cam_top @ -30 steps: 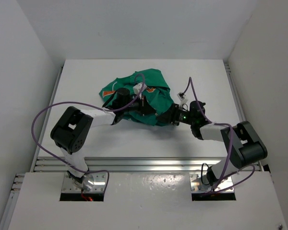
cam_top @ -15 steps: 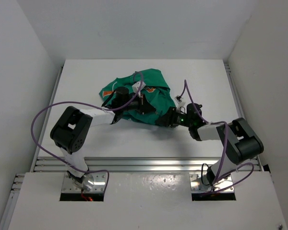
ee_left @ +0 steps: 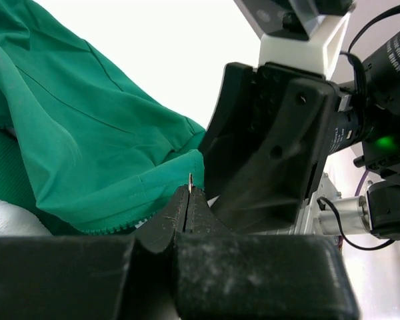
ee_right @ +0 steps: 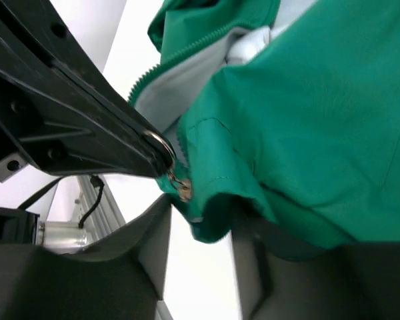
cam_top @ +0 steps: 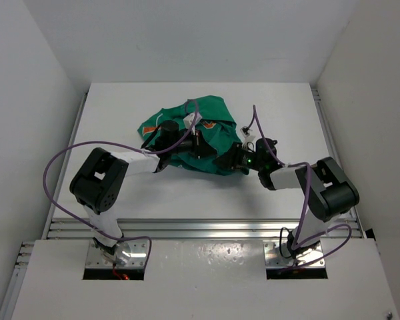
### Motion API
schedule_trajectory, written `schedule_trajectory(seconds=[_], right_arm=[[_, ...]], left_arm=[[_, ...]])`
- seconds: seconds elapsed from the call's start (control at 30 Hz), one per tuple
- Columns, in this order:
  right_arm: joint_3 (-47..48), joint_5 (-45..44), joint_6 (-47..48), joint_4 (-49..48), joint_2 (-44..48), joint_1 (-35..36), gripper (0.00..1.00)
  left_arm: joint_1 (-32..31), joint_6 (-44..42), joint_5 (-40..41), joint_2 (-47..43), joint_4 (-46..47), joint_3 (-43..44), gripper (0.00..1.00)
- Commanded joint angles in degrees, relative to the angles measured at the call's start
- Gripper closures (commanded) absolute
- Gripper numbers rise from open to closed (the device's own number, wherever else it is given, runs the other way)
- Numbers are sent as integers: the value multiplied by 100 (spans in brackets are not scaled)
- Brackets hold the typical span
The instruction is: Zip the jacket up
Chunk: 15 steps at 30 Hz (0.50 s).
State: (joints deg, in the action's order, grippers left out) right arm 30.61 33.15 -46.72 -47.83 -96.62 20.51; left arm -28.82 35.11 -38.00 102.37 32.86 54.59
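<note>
The green jacket lies crumpled in the middle of the table. My left gripper is raised above the table at its front edge. In the left wrist view the left gripper is shut on a thin metal zipper pull beside the jacket's hem. In the right wrist view my right gripper is open, with the hem corner of the jacket hanging between its fingers. The zipper pull sits just above them, at the tip of the left gripper. The right gripper is close against the left one.
The purple cables of both arms loop over the table. White walls close in the table on the left, the right and the back. A metal rail runs along the near edge.
My right gripper has moved left to the jacket's hem, right beside the left gripper. The left arm and the jacket have hardly moved.
</note>
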Motion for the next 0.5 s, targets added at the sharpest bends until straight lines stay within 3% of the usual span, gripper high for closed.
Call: schedule_trajectory(seconds=[0.0, 0.13, 0.23, 0.47], right_arm=[[244, -80, 110, -472, -6, 40, 69], [200, -45, 128, -490, 29, 40, 91], [112, -10, 181, -490, 108, 32, 100], [-318, 69, 260, -236, 477, -91, 100]], left_arm=[[61, 66, -94, -6, 273, 70, 100], [61, 66, 37, -6, 160, 70, 100], [61, -118, 292, -6, -121, 122, 100], [61, -944, 2083, -191, -1352, 254, 100]])
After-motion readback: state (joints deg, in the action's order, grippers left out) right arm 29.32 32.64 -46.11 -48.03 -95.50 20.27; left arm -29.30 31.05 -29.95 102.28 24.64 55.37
